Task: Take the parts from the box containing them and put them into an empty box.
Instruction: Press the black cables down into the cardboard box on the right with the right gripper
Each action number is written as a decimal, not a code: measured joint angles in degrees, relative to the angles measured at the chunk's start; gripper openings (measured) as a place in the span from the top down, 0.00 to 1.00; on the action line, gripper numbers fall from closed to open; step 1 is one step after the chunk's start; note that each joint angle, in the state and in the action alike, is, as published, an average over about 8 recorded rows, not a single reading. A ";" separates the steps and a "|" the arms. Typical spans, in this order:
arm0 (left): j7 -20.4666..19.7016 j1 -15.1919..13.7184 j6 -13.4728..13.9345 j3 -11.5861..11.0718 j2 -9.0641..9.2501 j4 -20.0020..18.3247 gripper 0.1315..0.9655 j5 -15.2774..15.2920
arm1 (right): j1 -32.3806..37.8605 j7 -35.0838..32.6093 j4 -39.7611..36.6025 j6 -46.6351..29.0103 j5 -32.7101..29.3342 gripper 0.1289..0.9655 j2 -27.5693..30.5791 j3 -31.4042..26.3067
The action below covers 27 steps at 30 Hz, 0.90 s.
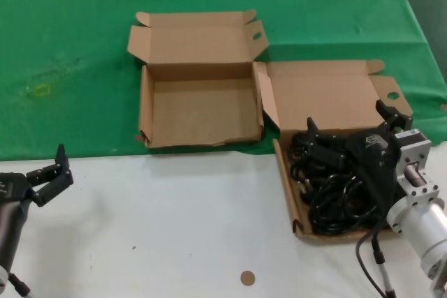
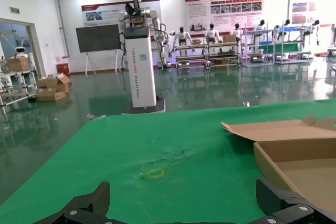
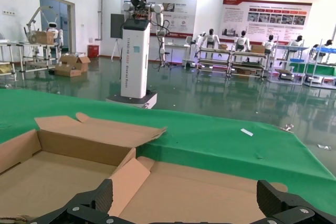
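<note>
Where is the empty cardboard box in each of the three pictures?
Head view: the empty box sits in the middle on the green cloth, lid open.
Left wrist view: its lid flap and one tray corner show at the right edge.
Right wrist view: it fills the lower left.
Shared landmark: the green cloth lies under the box in all three views.

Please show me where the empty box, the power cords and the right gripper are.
empty box (image 1: 202,109), head view, bare tray floor.
power cords (image 1: 335,204), head view, middle of the black bundle.
right gripper (image 1: 347,125), head view, midway between its open fingers.
</note>
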 joint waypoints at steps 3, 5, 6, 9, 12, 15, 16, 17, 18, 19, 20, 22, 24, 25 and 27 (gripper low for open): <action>0.00 0.00 0.00 0.00 0.00 0.00 0.00 0.00 | 0.00 0.00 0.00 0.00 0.00 0.00 0.00 0.00; 0.00 0.00 0.00 0.00 0.00 0.00 0.00 0.00 | 0.00 0.00 0.00 0.00 0.00 0.00 0.00 0.00; 0.00 0.00 0.00 0.00 0.00 0.00 0.00 0.00 | 0.00 0.00 0.00 0.00 0.00 0.00 0.00 0.00; 0.00 0.00 0.00 0.00 0.00 0.00 0.00 0.00 | 0.00 0.00 0.00 0.00 0.00 0.00 0.00 0.00; 0.00 0.00 0.00 0.00 0.00 0.00 0.00 0.00 | 0.00 0.00 0.00 0.00 0.00 0.00 0.00 0.00; 0.00 0.00 0.00 0.00 0.00 0.00 0.00 0.00 | 0.00 0.00 0.00 0.00 0.00 0.00 0.00 0.00; 0.00 0.00 0.00 0.00 0.00 0.00 0.00 0.00 | 0.00 0.00 0.00 0.00 0.00 0.00 0.00 0.00; 0.00 0.00 0.00 0.00 0.00 0.00 0.00 0.00 | 0.00 0.00 0.00 0.00 0.00 0.00 0.00 0.00; 0.00 0.00 0.00 0.00 0.00 0.00 0.00 0.00 | 0.00 0.00 0.00 0.00 0.00 0.00 0.00 0.00; 0.00 0.00 0.00 0.00 0.00 0.00 0.00 0.00 | 0.00 0.00 0.00 0.00 0.00 0.00 0.00 0.00; 0.00 0.00 0.00 0.00 0.00 0.00 0.00 0.00 | 0.00 0.00 0.00 0.00 0.00 0.00 0.00 0.00; 0.00 0.00 0.00 0.00 0.00 0.00 0.00 0.00 | 0.00 0.00 0.00 0.00 0.00 0.00 0.00 0.00; 0.00 0.00 0.00 0.00 0.00 0.00 0.00 0.00 | 0.00 0.00 0.00 0.00 0.00 0.00 0.00 0.00; 0.00 0.00 0.00 0.00 0.00 0.00 0.00 0.00 | 0.00 0.00 0.00 0.00 0.00 0.00 0.00 0.00; 0.00 0.00 0.00 0.00 0.00 0.00 0.00 0.00 | 0.00 0.00 0.00 0.00 0.00 0.00 0.00 0.00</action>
